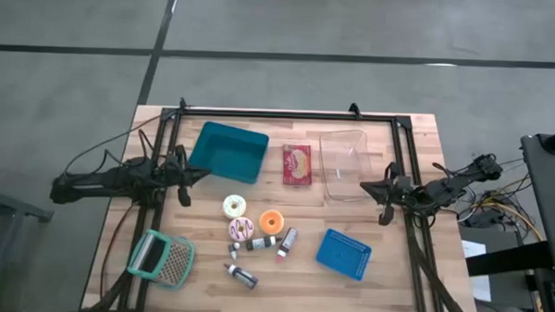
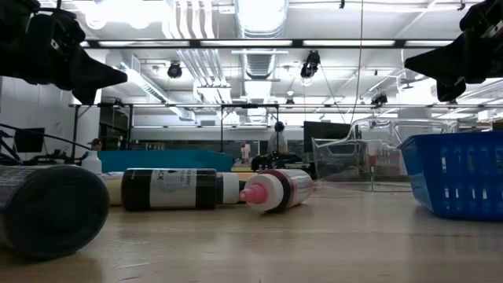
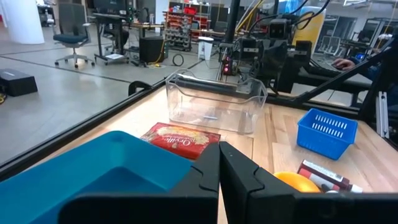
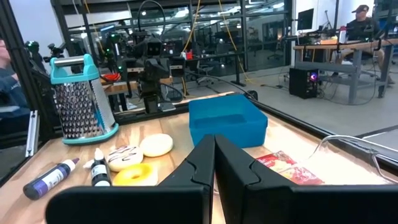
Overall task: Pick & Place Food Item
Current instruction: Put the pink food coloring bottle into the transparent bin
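Three toy doughnuts lie mid-table: a cream one [image 1: 234, 206], a pink-and-white one [image 1: 241, 231] and an orange one [image 1: 271, 221]. A red food packet [image 1: 297, 165] lies flat between the teal bin [image 1: 228, 152] and the clear plastic tub [image 1: 345, 165]. My left gripper [image 1: 201, 175] is shut and empty above the table at the teal bin's left near corner. My right gripper [image 1: 365, 187] is shut and empty at the clear tub's near right side. The packet also shows in the left wrist view [image 3: 181, 139] and the right wrist view [image 4: 287, 167].
Several small paint bottles [image 1: 284, 241] lie by the doughnuts. A teal-handled grater [image 1: 161, 258] lies at the near left. A small blue basket [image 1: 343, 253] sits at the near right. A black frame [image 1: 288, 114] runs along the table's edges.
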`<action>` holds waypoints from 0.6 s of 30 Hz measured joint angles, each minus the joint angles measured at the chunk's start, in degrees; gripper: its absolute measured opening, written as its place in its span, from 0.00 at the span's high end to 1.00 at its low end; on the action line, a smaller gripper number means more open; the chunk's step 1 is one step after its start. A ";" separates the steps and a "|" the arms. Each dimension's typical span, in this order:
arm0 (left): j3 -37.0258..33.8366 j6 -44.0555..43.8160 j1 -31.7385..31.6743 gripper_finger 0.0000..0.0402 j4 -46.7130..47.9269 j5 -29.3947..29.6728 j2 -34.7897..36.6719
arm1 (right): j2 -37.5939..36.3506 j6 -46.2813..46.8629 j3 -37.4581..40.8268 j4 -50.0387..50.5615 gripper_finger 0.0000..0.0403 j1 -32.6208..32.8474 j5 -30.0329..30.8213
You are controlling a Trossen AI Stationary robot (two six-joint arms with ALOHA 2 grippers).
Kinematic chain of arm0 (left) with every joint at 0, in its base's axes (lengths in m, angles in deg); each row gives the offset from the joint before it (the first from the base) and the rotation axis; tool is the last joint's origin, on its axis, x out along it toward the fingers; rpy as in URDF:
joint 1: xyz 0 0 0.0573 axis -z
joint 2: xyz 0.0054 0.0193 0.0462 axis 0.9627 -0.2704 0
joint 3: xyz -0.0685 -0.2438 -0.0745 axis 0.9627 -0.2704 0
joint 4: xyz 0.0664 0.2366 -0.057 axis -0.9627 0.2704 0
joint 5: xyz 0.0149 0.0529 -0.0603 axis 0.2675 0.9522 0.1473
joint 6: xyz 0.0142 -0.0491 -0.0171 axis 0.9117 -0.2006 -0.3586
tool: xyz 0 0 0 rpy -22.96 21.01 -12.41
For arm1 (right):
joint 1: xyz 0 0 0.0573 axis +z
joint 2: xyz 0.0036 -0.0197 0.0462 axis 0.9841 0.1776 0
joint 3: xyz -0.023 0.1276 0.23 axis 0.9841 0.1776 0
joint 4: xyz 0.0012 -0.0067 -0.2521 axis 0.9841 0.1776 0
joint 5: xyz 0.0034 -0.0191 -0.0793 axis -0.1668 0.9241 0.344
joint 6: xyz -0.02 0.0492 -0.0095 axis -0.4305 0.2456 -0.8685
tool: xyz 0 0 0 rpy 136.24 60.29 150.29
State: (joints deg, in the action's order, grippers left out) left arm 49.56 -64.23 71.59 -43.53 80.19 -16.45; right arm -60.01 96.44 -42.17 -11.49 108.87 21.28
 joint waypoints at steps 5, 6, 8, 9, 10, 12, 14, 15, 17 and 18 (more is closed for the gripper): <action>0.00 -0.27 0.00 0.99 -0.27 0.00 0.02 | 0.00 -0.08 0.01 0.00 0.98 0.00 -0.04; 0.00 -0.49 0.00 0.99 -0.27 -0.02 0.00 | 0.00 -0.11 -0.01 0.00 0.98 0.00 -0.06; 0.00 -1.05 0.00 0.99 -0.23 0.00 0.01 | 0.00 -0.15 -0.01 0.00 0.98 0.00 -0.09; -0.01 -1.09 0.00 0.99 -0.19 -0.01 0.00 | 0.00 -0.20 0.01 0.00 0.98 0.00 -0.09; -0.02 -1.11 0.00 0.99 -0.19 -0.01 0.01 | 0.00 -0.41 -0.01 0.00 0.98 0.00 -0.10; -0.01 -1.11 0.00 0.99 -0.19 0.00 0.00 | 0.00 -0.65 0.01 0.00 0.98 0.00 -0.13; -0.01 -1.11 0.00 0.99 -0.18 -0.02 0.01 | 0.00 -0.81 0.00 0.00 0.98 0.00 -0.15; -0.02 -1.09 0.00 0.99 -0.18 0.00 0.00 | 0.00 -0.83 -0.01 0.00 0.98 0.00 -0.15; 0.00 -1.11 0.00 0.99 -0.18 -0.02 0.00 | 0.00 -1.07 0.00 0.00 0.98 0.00 -0.15; -0.01 -1.13 0.00 0.99 -0.18 -0.02 0.01 | 0.00 -1.09 0.01 0.00 0.98 0.00 -0.15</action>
State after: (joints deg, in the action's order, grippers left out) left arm 49.55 -65.35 71.59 -43.71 80.16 -16.44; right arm -60.01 95.35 -42.17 -11.49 108.87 21.13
